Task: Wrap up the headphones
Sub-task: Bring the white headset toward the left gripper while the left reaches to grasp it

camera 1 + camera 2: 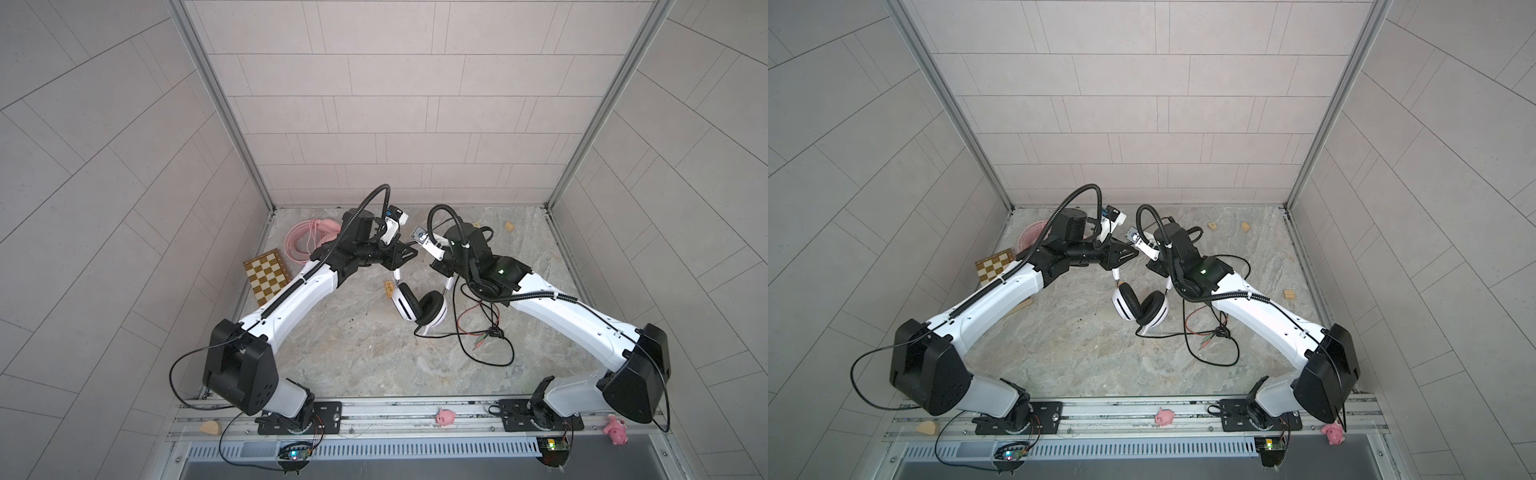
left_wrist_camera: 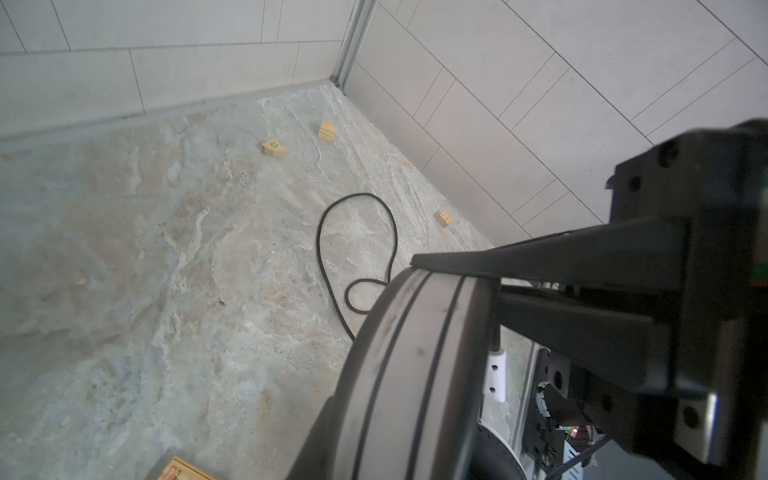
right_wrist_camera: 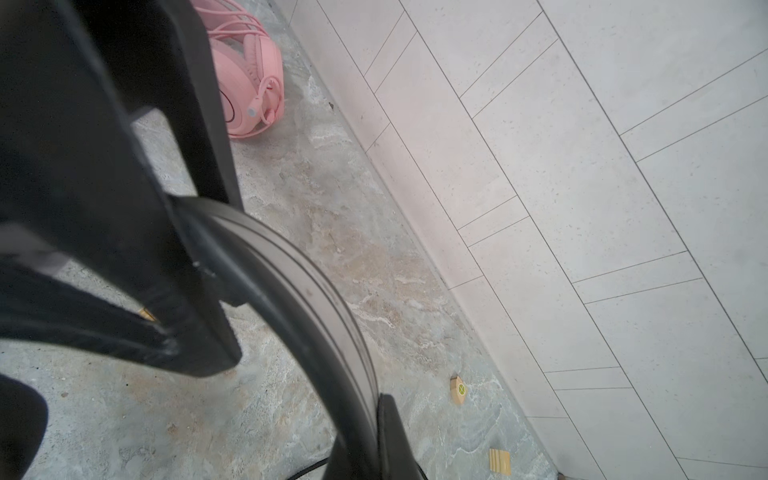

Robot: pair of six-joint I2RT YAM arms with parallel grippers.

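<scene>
The white-and-black headphones (image 1: 419,309) hang with both ear cups close over the marble floor. Their grey headband (image 2: 415,353) arches up between my two grippers. My left gripper (image 1: 397,270) (image 2: 395,449) is shut on the band's left end. In the right wrist view its black fingers (image 3: 199,257) clamp the headband (image 3: 316,299). My right gripper (image 1: 442,272) (image 3: 370,424) is shut on the right end, one finger (image 3: 390,436) flat against the band. The thin black cable (image 1: 486,332) lies loose in loops on the floor. The pink headphones (image 1: 307,239) (image 3: 249,83) lie at the back left with their pink cable coiled on them.
A chessboard (image 1: 266,276) lies by the left wall. Small wooden blocks (image 1: 389,288) (image 1: 508,226) (image 1: 1289,294) are scattered over the floor. Two pink pig toys (image 1: 445,417) (image 1: 616,430) sit on the front rail. Tiled walls close in three sides.
</scene>
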